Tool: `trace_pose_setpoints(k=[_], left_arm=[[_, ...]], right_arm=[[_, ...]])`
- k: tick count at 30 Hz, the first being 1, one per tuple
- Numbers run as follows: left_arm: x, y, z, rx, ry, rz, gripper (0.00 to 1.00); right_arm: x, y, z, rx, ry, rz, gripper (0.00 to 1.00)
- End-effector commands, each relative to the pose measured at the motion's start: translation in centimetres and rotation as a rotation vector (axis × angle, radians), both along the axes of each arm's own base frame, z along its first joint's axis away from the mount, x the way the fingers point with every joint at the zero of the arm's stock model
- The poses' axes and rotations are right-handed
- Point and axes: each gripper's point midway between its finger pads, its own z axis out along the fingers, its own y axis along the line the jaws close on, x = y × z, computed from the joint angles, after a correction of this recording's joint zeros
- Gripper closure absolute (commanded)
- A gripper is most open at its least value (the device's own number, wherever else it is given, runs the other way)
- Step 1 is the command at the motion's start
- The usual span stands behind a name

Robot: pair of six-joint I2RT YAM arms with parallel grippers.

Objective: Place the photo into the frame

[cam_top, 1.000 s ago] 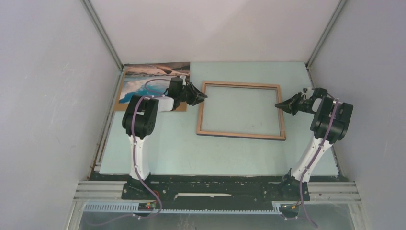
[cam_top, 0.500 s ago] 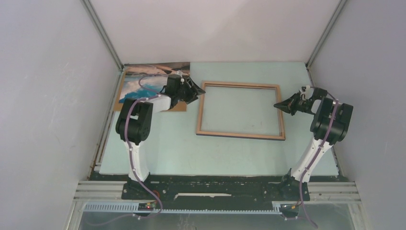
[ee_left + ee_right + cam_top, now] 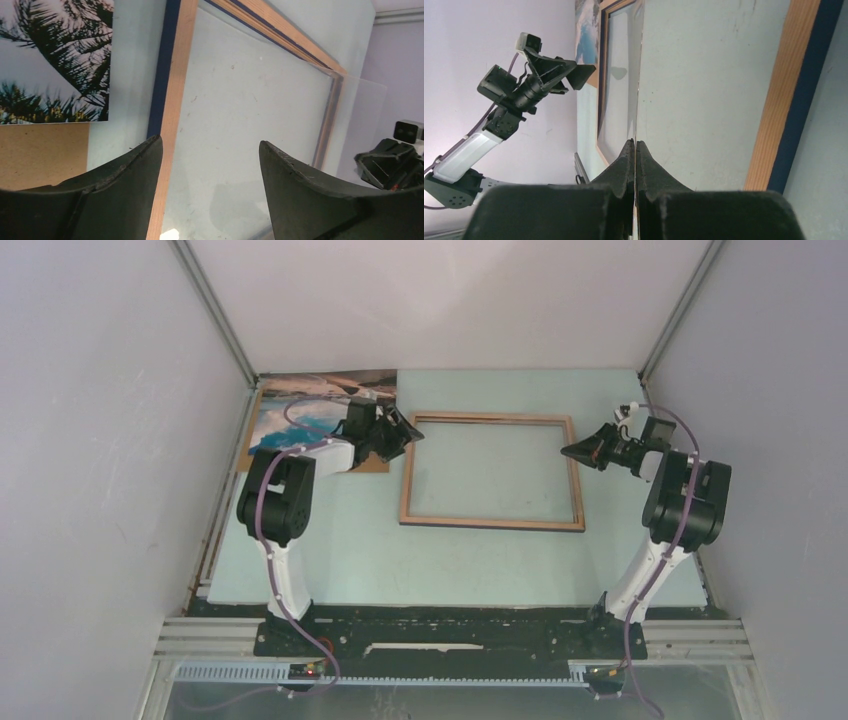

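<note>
The frame point(image 3: 490, 523) lies flat mid-table, light wood face up, with its navy edge showing in the left wrist view point(image 3: 176, 90) and the right wrist view point(image 3: 781, 100). The photo point(image 3: 322, 398) lies face up at the far left, its dark trees showing in the left wrist view point(image 3: 55, 60). My left gripper point(image 3: 412, 430) is open and empty, its jaws straddling the frame's left rail point(image 3: 210, 147). My right gripper point(image 3: 570, 451) is shut on the edge of the frame's clear pane point(image 3: 639, 75), which juts past the frame's right rail point(image 3: 362, 105).
A plain brown backing board point(image 3: 262, 454) lies under the photo's near edge, also seen in the left wrist view point(image 3: 42, 155). White enclosure walls point(image 3: 120, 440) stand close on the left, back and right. The arm bases sit on a black rail point(image 3: 450, 630) at the near edge.
The frame has slid left by a small amount. My right gripper moved left with it, still shut. My left gripper drew back slightly to the left.
</note>
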Motion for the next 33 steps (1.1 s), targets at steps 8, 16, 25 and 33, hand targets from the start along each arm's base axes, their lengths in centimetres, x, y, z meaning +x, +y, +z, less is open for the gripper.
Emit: trace_pose_setpoints(k=[8, 16, 25, 33], left_arm=[[0.0, 1.3, 1.9, 0.029, -0.078, 0.037, 0.23], [-0.3, 1.9, 2.0, 0.034, -0.071, 0.069, 0.22], [-0.7, 2.5, 1.4, 0.036, -0.041, 0.094, 0.19], [-0.7, 2.4, 1.0, 0.021, -0.026, 0.092, 0.19]], right_arm=[[0.5, 1.4, 3.8, 0.006, -0.150, 0.053, 1.00], [0.5, 1.8, 4.8, 0.025, -0.175, 0.066, 1.00], [-0.3, 2.0, 5.4, 0.031, -0.201, 0.075, 1.00], [-0.4, 2.3, 6.1, 0.035, -0.234, 0.077, 1.00]])
